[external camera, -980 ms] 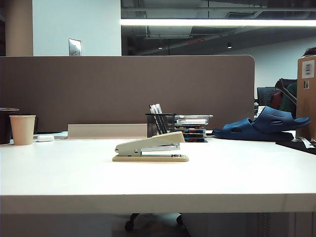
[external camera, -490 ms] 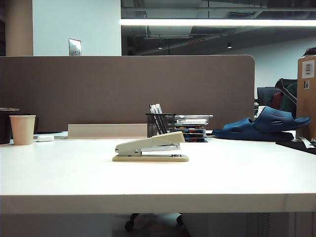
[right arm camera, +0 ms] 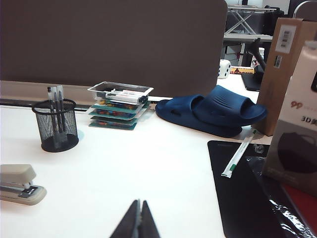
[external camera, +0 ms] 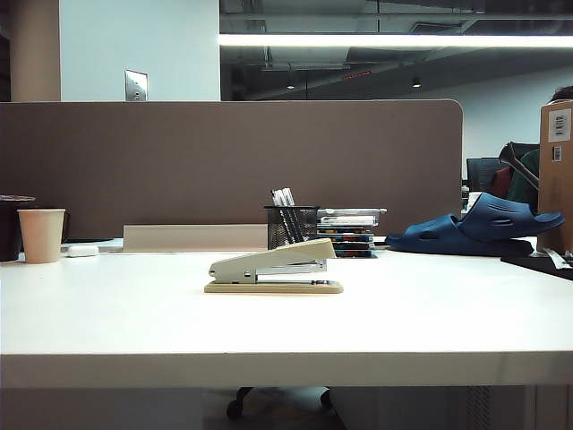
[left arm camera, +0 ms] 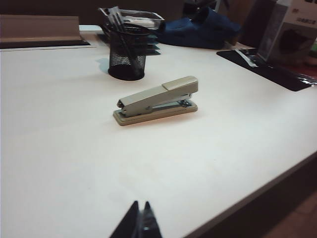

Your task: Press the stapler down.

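The stapler (external camera: 273,267) lies flat at the middle of the white table (external camera: 134,322), its top arm raised at the front end, unpressed. Over the last second nothing about it has shifted; the press has not begun. A mesh pen holder (external camera: 290,226) stands just behind it. The left gripper (left arm camera: 139,223) hangs well back from the stapler, fingers closed together, empty. The right gripper (right arm camera: 137,221) sits off to the stapler's side, likewise pinched closed. Neither shows in the exterior view. An approach remains outstanding.
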Robot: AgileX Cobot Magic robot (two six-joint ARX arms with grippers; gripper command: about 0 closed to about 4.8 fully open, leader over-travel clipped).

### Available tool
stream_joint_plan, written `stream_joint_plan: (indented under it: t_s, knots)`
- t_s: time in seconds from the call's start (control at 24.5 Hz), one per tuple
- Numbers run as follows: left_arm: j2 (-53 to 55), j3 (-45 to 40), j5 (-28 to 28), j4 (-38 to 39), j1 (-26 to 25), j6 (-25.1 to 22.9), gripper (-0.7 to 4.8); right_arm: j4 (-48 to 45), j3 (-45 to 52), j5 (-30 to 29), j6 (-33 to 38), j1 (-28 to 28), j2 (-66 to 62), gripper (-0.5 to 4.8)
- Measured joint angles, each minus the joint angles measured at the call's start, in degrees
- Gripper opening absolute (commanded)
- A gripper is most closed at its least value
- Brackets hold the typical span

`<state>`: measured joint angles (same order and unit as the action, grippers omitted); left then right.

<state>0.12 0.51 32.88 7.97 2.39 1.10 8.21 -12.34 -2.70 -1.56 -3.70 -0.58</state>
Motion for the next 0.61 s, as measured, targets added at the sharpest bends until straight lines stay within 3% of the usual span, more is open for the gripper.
stream_joint_plan:
  t_s: [0.2,0.61]
  knots:
    - [0.0,0.0,1.9,0.0,0.0,1.3,-0.02,5.4,-5.7,-0.3,0.0,0.0,-3.2,-0.09]
    - [0.0,0.0,2.3,0.0,0.0,1.4,-0.03,11.6,-23.2,-10.1,0.2,-0.2,-25.8,-0.09]
